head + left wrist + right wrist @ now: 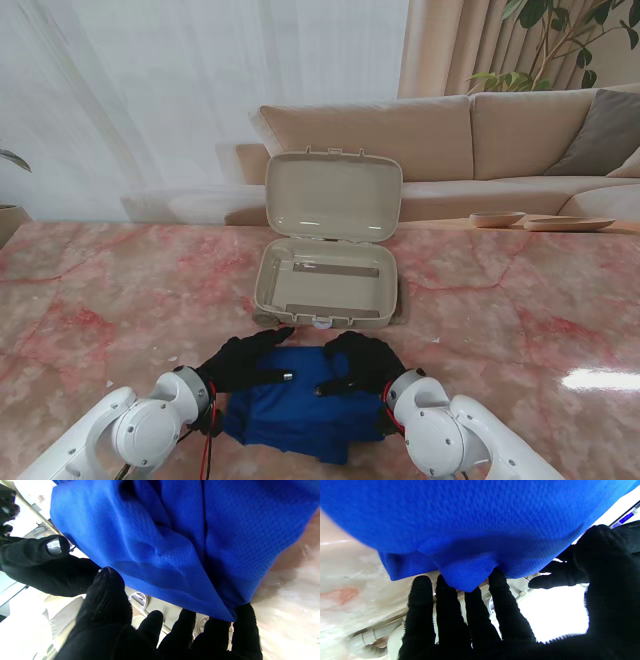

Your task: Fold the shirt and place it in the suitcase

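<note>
Both hands, left hand (245, 362) and right hand (362, 365), are touching the limp blue shirt (292, 410); it looks light and floppy, so holding its far corners would suit it.

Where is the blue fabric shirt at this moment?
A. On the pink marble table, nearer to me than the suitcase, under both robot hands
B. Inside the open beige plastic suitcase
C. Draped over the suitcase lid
A: the stand view shows the blue fabric shirt on the pink marble table, under the left robot hand and right robot hand; the open beige plastic suitcase holds no shirt.

beige sofa (470, 140) | sheer white curtain (200, 90) | pink marble table (100, 310) | plant (570, 40)
</note>
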